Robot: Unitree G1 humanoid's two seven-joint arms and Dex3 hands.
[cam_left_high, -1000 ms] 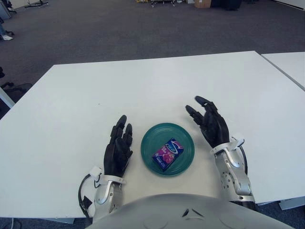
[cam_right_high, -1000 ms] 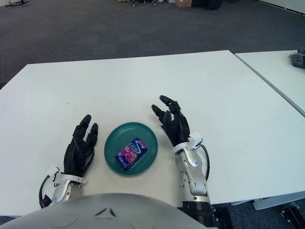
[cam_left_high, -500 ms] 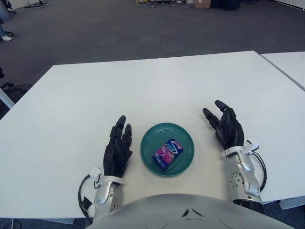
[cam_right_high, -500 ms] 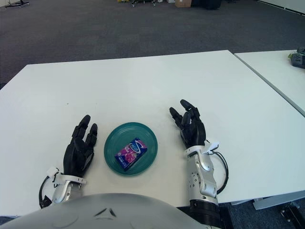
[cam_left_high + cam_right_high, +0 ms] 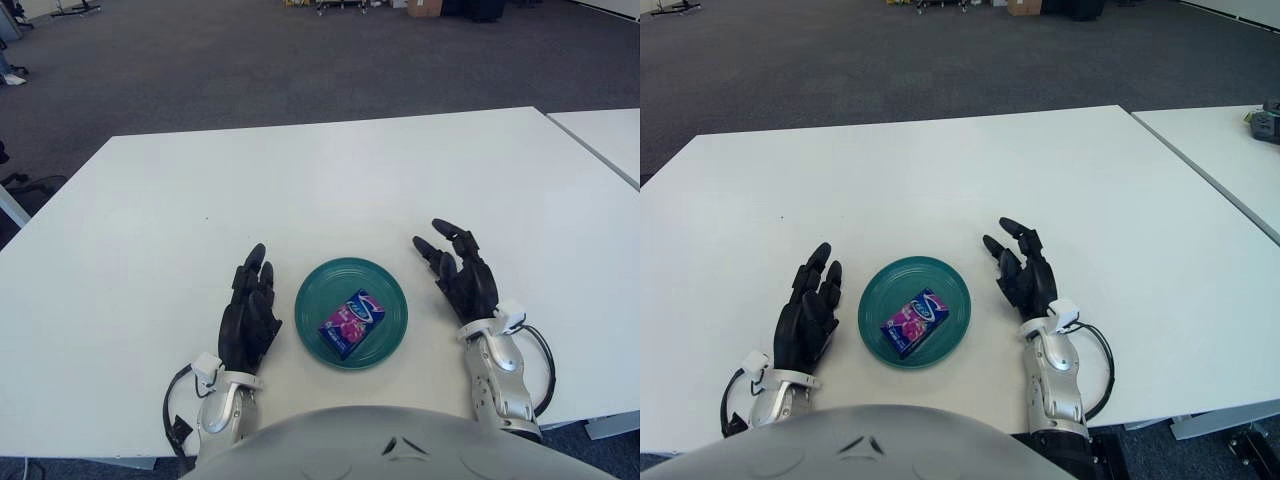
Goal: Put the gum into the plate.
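Teal plate (image 5: 390,300) sits near the front edge of the white table (image 5: 330,180), left eye view. Gum (image 5: 352,323), a small purple-and-blue pack, lies flat inside the plate, a bit toward the near side, long axis angled. Left hand (image 5: 249,318) shows just left of the plate, fingers extended and loose, holding nothing. Right hand (image 5: 459,274) shows just right of the plate, fingers spread, slightly curled, empty. Neither hand touches plate or gum.

Right eye view: same layout. Gum (image 5: 914,321) is in the plate (image 5: 950,290), with the left hand (image 5: 807,318) and right hand (image 5: 1025,279) on either side, both empty and apart from it.

Judgement: placement looks done. The pack is likely light and stiff, a thin carton, possibly glossy and a little slippery, not fragile. If regrasping, pinch across the long edges; it lies flat, so fingertips need to get under an edge, and the plate's rim may get in the way.
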